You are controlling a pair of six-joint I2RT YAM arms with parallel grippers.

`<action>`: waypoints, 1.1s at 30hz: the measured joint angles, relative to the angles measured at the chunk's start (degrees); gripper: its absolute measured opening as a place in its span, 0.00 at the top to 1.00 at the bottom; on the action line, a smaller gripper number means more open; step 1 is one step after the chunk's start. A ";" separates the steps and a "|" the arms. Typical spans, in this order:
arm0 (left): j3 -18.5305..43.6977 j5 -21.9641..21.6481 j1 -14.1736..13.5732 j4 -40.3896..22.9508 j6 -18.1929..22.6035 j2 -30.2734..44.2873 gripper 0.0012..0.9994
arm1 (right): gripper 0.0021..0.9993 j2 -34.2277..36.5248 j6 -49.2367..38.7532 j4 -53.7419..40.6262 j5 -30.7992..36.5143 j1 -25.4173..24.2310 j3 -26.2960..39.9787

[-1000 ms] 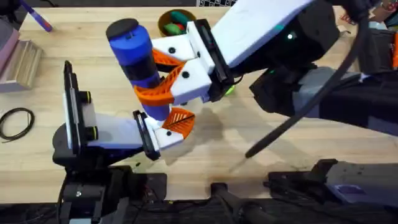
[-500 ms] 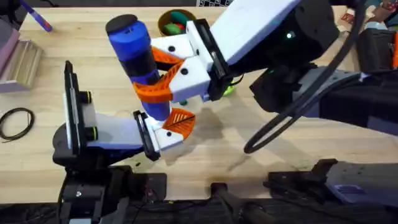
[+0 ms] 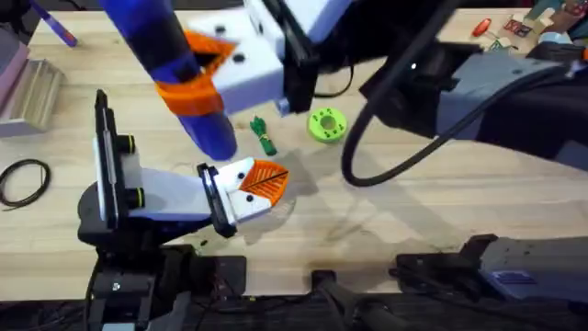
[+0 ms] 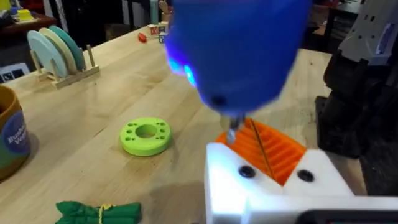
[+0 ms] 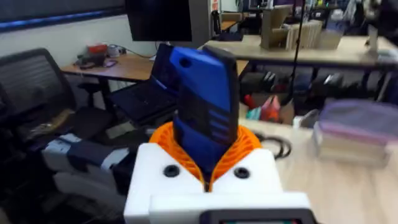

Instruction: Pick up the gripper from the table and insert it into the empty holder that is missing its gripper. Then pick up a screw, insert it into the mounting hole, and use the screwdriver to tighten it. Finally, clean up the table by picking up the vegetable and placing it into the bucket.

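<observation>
While clenched on the screwdriver [image 3: 175,74], the right gripper [image 3: 197,69] sits at upper centre-left of the overhead frame, tool tilted, tip just above the left gripper [image 3: 253,188] at lower centre; whether those jaws are apart or closed cannot be told. Vegetable [image 3: 263,136] lies on the table [image 3: 441,202] left of a green disc [image 3: 326,123].

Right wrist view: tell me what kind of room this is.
Probably an office or lab workspace: an office chair on one side, a laptop on a desk, and a dark monitor behind it.
</observation>
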 joint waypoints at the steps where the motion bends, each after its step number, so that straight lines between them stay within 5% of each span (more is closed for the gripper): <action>1: 0.00 0.00 0.00 -0.01 0.01 0.00 0.99 | 0.98 -0.45 -1.11 0.17 0.01 0.00 1.42; 11: 0.00 0.00 0.00 -0.01 0.00 0.00 0.99 | 0.98 -1.26 -1.78 -2.65 -0.02 -0.79 1.60; 20: 0.00 0.00 0.00 -0.01 0.00 0.00 0.99 | 0.98 -1.28 -7.50 -32.90 3.33 -11.65 6.61; 27: 0.00 0.00 0.00 0.00 0.00 0.00 0.99 | 0.98 -2.93 -25.33 -74.17 18.93 -19.89 16.51; 33: 0.00 0.00 0.00 -0.01 0.01 0.00 0.99 | 0.98 -4.61 -41.19 -91.25 39.91 -23.72 20.83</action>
